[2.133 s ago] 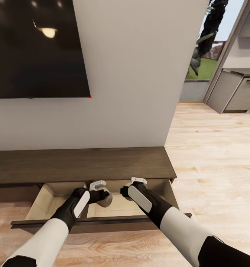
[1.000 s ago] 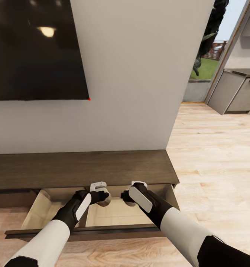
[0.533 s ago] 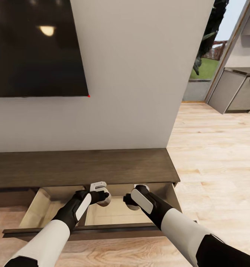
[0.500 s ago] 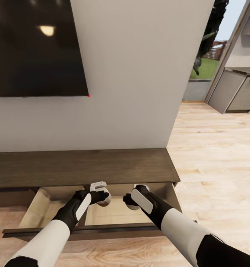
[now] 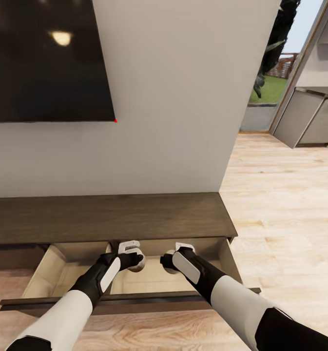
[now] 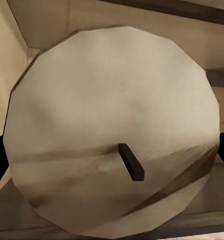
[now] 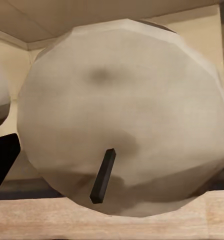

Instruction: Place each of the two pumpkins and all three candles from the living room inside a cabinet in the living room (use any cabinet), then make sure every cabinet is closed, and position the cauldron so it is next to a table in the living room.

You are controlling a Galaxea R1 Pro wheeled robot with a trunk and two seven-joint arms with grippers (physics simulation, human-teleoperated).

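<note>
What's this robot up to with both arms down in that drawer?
It is putting things away in the long dark-brown wood cabinet under the wall screen. Its pull-out drawer stands open, and each arm reaches into the pale interior. The left hand and right hand each have a round cream candle with a dark wick right in front.

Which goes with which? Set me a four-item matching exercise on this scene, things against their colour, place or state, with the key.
Things:
1. television
2. cabinet drawer
3. kitchen units
4. candle

Descriptions:
A. pulled open
B. pale, with a dark wick
C. black, on the wall
D. grey, at the far right

Pairs: 1-C, 2-A, 3-D, 4-B
</note>
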